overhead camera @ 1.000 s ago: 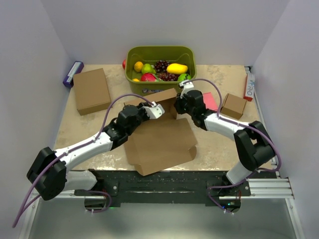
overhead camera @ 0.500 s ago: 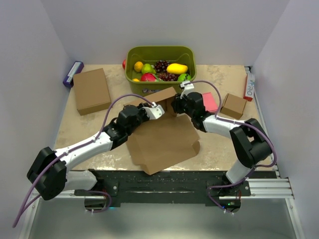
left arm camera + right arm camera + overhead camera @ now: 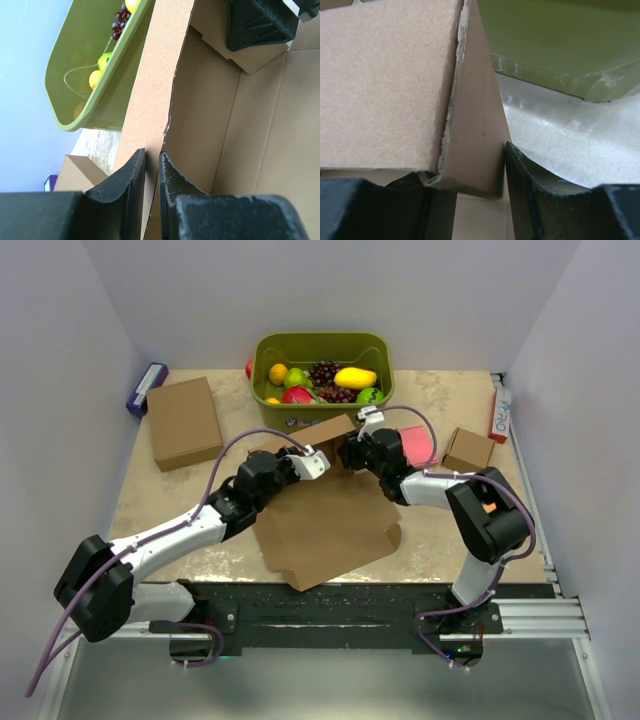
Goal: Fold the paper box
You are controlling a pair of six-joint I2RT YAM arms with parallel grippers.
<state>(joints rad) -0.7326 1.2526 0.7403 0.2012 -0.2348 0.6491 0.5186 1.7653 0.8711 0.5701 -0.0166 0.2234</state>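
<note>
The paper box (image 3: 325,525) lies opened out in the table's middle, its rear wall (image 3: 325,432) raised upright. My left gripper (image 3: 303,462) is shut on that rear wall; in the left wrist view its fingers (image 3: 152,156) pinch the thin cardboard edge (image 3: 160,75). My right gripper (image 3: 352,452) is at the wall's right end. In the right wrist view it (image 3: 470,167) closes around a folded corner tab (image 3: 475,135) of the box, the right finger (image 3: 535,195) touching the tab. The right gripper also shows in the left wrist view (image 3: 257,22).
A green basket (image 3: 322,338) of fruit stands just behind the box. A flat cardboard rectangle (image 3: 183,422) lies at the left, a small cardboard cube (image 3: 468,451) at the right, a pink item (image 3: 422,443) beside the right arm. A purple object (image 3: 146,388) is at far left.
My right gripper has edged left and opened partway at the rear wall's right end tab. The box has shifted slightly to the right. The left gripper keeps its hold.
</note>
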